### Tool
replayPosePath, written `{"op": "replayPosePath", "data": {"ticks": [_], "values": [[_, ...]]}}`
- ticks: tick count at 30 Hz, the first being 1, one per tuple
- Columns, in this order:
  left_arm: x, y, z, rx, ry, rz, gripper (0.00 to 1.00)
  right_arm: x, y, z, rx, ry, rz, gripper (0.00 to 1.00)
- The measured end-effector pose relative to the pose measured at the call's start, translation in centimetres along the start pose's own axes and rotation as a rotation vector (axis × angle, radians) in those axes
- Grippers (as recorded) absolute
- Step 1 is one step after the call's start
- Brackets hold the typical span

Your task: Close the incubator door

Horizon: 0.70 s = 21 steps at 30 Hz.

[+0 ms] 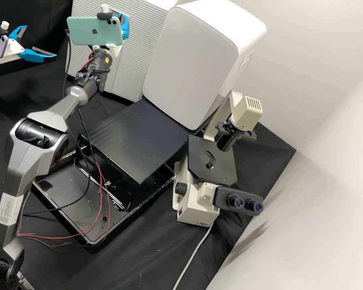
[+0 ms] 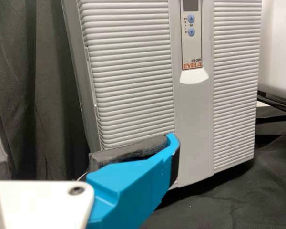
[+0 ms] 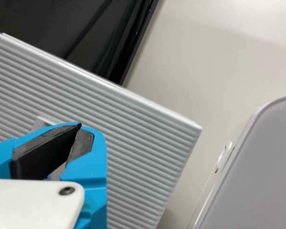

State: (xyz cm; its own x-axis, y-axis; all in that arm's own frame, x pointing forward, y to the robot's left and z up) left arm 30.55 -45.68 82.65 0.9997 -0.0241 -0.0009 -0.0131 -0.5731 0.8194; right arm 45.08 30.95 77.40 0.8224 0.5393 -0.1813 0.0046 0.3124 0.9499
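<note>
Right claw (image 3: 81,128), 11 o'clock in high view: clenched | left claw (image 1: 40,41), 10 o'clock: spread wide | best: push door (image 2: 133,71) softly near its edge till flat

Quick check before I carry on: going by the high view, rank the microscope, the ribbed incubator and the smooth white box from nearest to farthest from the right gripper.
From the right gripper:
1. Ribbed incubator, right at the gripper.
2. Smooth white box, just right of the incubator in the high view.
3. Microscope, beyond the box, toward the camera.
</note>
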Motion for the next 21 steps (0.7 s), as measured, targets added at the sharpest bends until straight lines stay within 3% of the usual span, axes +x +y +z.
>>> {"op": "replayPosePath", "data": {"ticks": [5,11,15,16,21], "values": [[0.0,0.0,0.0,0.0,0.0,0.0,1.0,-0.6,-0.4,0.0,0.007,0.004,-0.003,0.0],[0.0,0.0,0.0,0.0,0.0,0.0,1.0,-3.0,-0.6,0.0,0.057,-0.002,0.004,0.0],[0.0,0.0,0.0,0.0,0.0,0.0,1.0,-5.9,-0.2,-0.3,0.054,0.0,0.052,0.0],[0.0,0.0,0.0,0.0,0.0,0.0,1.0,-6.3,-0.4,-0.2,0.05,-0.006,0.059,1.0],[0.0,0.0,0.0,0.0,0.0,0.0,1.0,-10.5,0.0,0.0,0.04,-0.044,0.171,1.0]]}}
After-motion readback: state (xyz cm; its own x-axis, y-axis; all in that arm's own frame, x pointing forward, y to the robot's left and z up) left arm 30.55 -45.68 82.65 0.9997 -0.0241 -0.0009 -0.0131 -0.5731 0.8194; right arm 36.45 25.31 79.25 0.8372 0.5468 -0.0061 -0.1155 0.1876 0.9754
